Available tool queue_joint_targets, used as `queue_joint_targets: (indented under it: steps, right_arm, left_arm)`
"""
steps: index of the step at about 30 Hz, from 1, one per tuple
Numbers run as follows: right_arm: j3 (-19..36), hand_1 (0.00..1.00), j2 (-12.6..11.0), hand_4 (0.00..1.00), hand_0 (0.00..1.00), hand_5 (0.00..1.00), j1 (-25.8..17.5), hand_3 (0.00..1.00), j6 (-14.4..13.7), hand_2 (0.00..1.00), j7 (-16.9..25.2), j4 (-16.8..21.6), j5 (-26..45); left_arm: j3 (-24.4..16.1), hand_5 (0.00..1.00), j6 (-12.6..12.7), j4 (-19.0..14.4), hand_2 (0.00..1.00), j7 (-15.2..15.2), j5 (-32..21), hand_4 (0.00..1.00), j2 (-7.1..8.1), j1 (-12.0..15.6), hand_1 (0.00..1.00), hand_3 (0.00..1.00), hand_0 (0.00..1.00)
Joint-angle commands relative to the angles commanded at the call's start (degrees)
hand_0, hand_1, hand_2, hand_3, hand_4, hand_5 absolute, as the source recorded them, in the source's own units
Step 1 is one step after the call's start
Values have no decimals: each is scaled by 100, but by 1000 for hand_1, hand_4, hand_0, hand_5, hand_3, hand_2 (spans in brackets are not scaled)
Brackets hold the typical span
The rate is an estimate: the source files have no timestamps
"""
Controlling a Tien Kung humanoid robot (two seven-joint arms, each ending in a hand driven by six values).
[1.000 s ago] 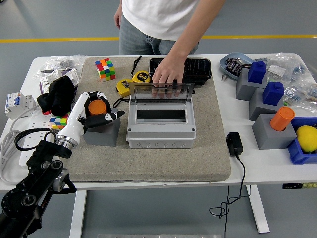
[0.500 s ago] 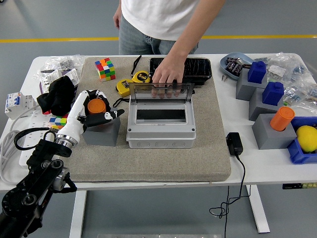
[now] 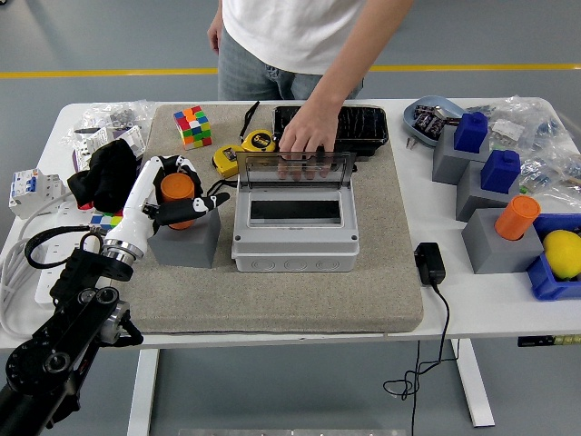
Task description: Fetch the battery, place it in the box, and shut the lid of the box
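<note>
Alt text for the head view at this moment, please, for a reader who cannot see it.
The robot's left hand grips an orange cylindrical battery above a grey foam block on a beige mat. Beside it a grey plastic box stands open, its clear lid held up by a person's hand from the far side. The right arm is out of view.

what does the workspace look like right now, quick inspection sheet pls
surface: white table with a grey felt mat
job's things: orange battery lifted partly from its grey holder; grey box, lid held up by a person's hand
clutter: rubik's cube, tape measure, blue blocks, black tray
hands: left hand grasps the battery; right not in view
cables: black adapter, lead hanging off the near edge
surroundings: grey floor, yellow line
</note>
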Motion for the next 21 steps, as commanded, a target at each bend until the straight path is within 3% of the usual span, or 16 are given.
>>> queue_joint_targets:
  steps: [8, 21]
  right_arm:
    - [7, 941, 0, 998, 998, 998, 13, 862, 2, 859, 0, 0, 4]
    - [25, 942, 0, 998, 998, 998, 23, 862, -1, 859, 11, 0, 5]
  left_arm:
    - [-41, 2, 187, -76, 69, -69, 218, 998, -17, -44, 2, 57, 39]
    - [30, 2, 428, -446, 41, -30, 1301, 998, 41, -136, 2, 34, 2]
